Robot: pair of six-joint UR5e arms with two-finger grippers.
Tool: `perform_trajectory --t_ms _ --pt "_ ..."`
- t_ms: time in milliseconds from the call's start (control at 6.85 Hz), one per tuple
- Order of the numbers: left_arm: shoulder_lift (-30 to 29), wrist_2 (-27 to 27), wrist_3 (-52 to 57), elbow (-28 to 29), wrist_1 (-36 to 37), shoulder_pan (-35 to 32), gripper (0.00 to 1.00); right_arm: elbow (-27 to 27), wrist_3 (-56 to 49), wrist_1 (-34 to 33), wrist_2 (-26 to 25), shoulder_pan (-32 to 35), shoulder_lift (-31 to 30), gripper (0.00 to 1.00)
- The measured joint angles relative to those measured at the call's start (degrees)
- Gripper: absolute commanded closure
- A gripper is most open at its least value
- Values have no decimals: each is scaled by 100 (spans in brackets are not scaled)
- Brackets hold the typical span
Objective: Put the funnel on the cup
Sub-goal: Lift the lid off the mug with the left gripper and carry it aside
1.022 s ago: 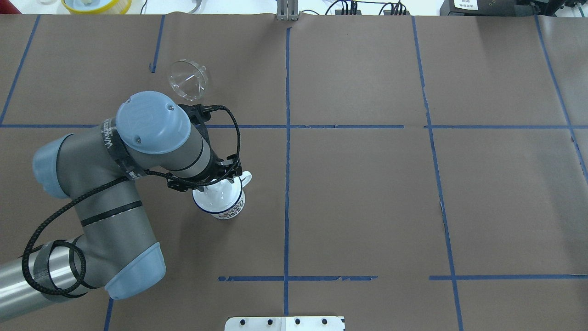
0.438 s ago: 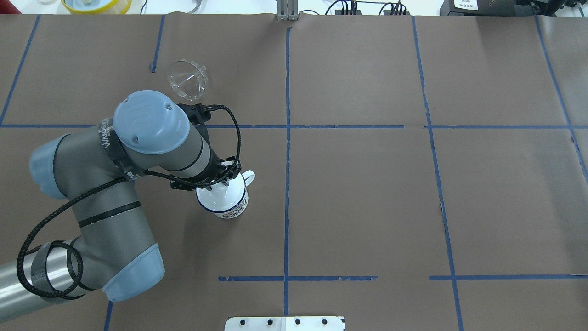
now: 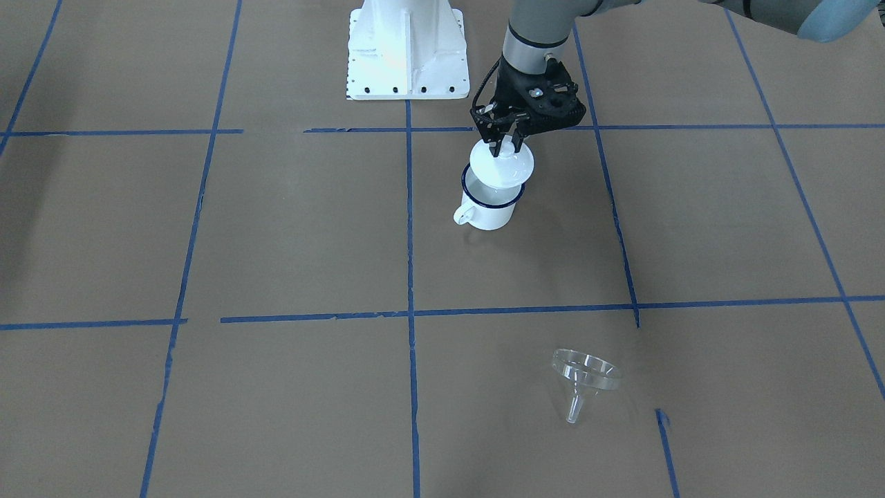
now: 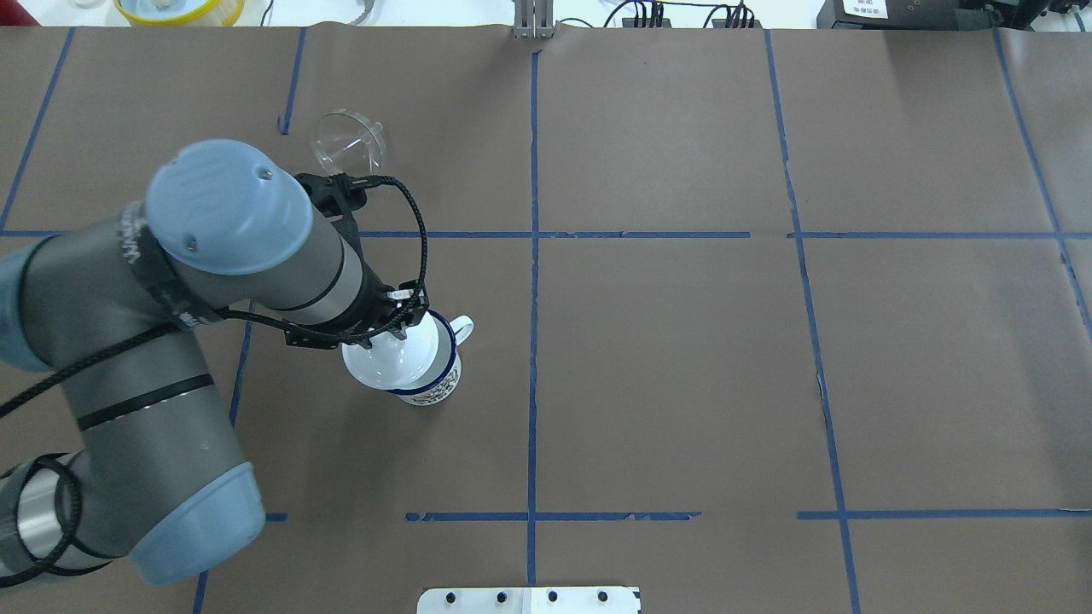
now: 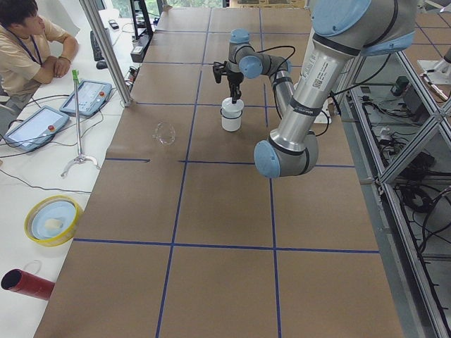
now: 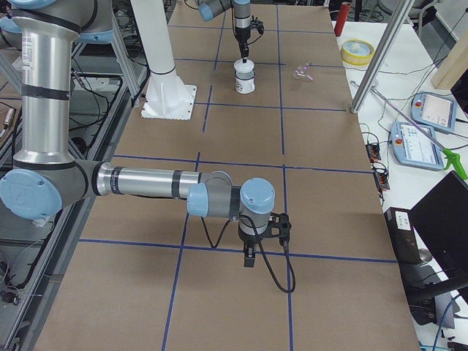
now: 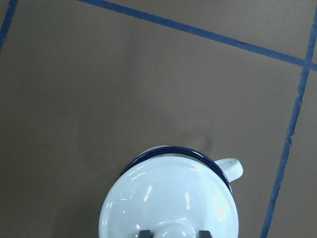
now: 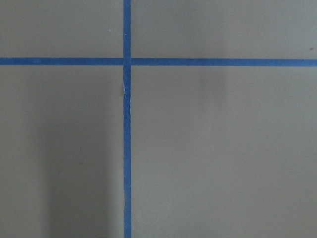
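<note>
While the left gripper (image 3: 506, 143) hangs over the small white enamel mug with the dark blue rim (image 3: 489, 211), its fingers (image 7: 144, 233) are clamped on the knob of a round white lid (image 3: 502, 164). The lid is held over the mug's mouth (whether it touches the rim I cannot tell). The mug stands upright on the brown paper-covered table (image 3: 276, 228). The small clear cone-shaped funnel (image 3: 584, 377) lies on its side, well apart from the mug. The right gripper (image 6: 249, 257) points down at the table; spread or closed, I cannot tell.
</note>
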Motion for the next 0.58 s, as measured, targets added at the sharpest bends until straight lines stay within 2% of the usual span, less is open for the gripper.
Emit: perform_trajectory --t_ms 292,438,584 --pt "467 -30 724 -888 399 -207 100 0 0 0 0 0 0 0" --pt "975 -37 1126 -1215 352 -243 100 0 0 0 0 0 0 0" --pt "1466 -39 1377 -1298 55 -253 100 0 0 0 0 0 0 0"
